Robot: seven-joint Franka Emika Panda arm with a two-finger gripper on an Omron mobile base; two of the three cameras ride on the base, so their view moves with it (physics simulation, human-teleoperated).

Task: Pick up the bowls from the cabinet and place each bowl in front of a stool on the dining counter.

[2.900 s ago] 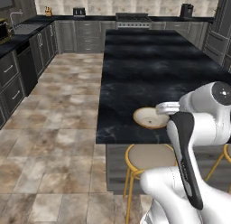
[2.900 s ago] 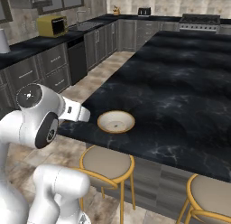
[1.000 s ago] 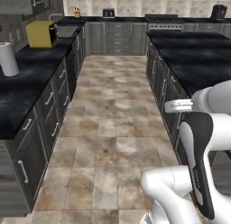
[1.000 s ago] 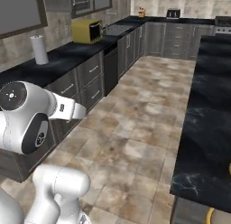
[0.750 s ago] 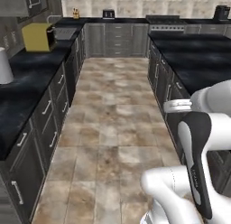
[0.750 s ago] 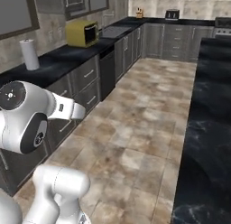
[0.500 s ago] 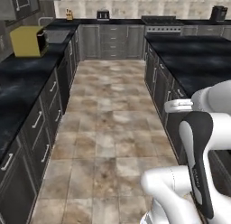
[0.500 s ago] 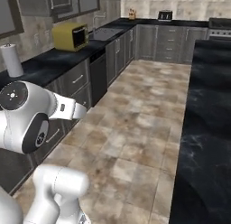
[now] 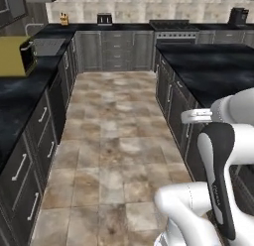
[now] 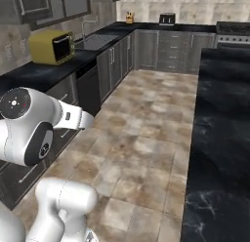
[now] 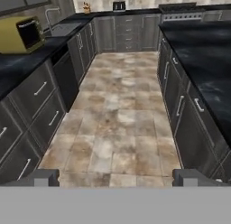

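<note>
While the base faces down the kitchen aisle, the tiled floor (image 9: 111, 141) runs ahead between two long black surfaces. On the right lies the dining counter (image 10: 219, 138), its black marble slab bare where it shows; no stool or bowl can be made out on or beside this stretch. On the left a narrower worktop (image 10: 53, 65) carries a yellow microwave (image 10: 51, 47) and, further along, a sink (image 10: 100, 39) under its tap, with grey drawer units (image 11: 31, 114) below. A range (image 9: 171, 26) and a toaster (image 9: 104, 19) stand against the far wall.

The arm (image 9: 218, 180) is folded close over the base, probably tucked in for travel. The gripper (image 11: 115, 178) points forward and down the aisle, its two fingertips (image 11: 43, 177) well apart with nothing between them: the jaws are released and empty.

The bowls and the cabinet cannot be placed from here. My judgement is that the robot is between a placement and a pickup.
</note>
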